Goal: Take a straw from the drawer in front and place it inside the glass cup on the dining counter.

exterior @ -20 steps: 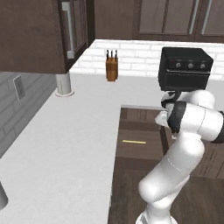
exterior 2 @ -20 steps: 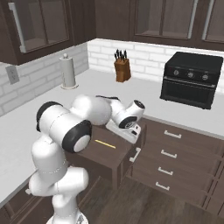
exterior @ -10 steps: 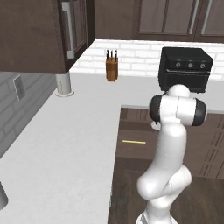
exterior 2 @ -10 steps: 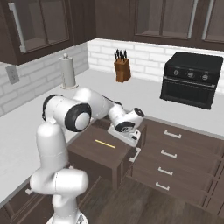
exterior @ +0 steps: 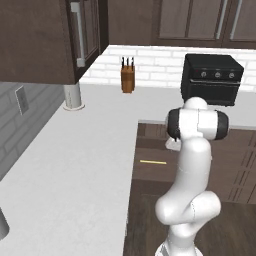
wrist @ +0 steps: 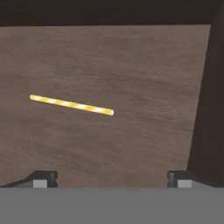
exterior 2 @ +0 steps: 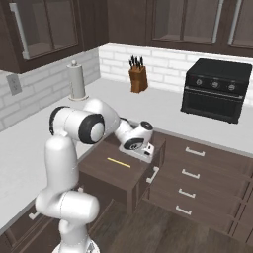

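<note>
The dark brown drawer [exterior 2: 101, 170] stands pulled out, and the pale yellow straw [exterior 2: 118, 162] lies flat on its floor. From the left base the straw [exterior: 153, 162] shows just left of my arm. My gripper [exterior 2: 143, 156] hangs over the drawer's right part, open, with nothing between its fingers. Looking along the hand, the straw [wrist: 71, 105] lies up and to the left of the gripper [wrist: 111, 178] on the drawer floor [wrist: 140, 65], apart from both fingertips [wrist: 43, 178]. The glass cup and the dining counter are out of view.
A black toaster oven [exterior: 212, 80], a knife block [exterior: 127, 80] and a paper towel roll [exterior: 73, 95] stand on the white counter [exterior: 65, 165]. Closed drawers [exterior 2: 197, 173] with silver handles lie to the right. The drawer's dark side wall [wrist: 210, 96] rises close beside the right finger.
My arm has swung upright, its elbow rising from the right. The hand has shifted slightly over the drawer. The jaws stay open and the straw has not moved.
</note>
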### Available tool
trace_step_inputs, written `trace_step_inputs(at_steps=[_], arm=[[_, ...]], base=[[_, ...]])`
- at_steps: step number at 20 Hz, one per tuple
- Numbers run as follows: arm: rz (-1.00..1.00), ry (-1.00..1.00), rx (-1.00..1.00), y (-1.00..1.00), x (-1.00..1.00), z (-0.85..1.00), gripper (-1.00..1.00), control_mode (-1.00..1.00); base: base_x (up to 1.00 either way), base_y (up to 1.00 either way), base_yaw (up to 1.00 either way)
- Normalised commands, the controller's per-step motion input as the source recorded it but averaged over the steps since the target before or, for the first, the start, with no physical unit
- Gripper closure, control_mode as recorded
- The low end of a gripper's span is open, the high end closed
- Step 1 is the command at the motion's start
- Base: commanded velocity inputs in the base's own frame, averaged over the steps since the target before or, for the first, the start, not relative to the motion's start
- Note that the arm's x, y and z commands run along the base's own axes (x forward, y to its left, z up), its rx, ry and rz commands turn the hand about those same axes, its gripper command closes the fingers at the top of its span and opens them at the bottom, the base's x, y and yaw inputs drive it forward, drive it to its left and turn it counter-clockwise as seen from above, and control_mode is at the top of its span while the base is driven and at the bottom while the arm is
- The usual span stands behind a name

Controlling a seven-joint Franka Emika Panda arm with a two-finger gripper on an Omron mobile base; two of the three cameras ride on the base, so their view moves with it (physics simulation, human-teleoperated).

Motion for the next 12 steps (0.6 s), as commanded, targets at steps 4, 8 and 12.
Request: trace_step_inputs(at_steps=[4, 8, 12], arm=[[-0.05, -0.05, -0.17, 0.17, 0.12, -0.31, -1.0, -1.0], [-0.07, -0.03, -0.15, 0.0, 0.2, -0.34, -1.0, -1.0], [-0.08, -0.01, -0.14, -0.03, 0.24, -0.41, -1.0, -1.0]], base=[[0.0, 0.0, 0.0], [0.0, 0.0, 0.0], [0.0, 0.0, 0.0]])
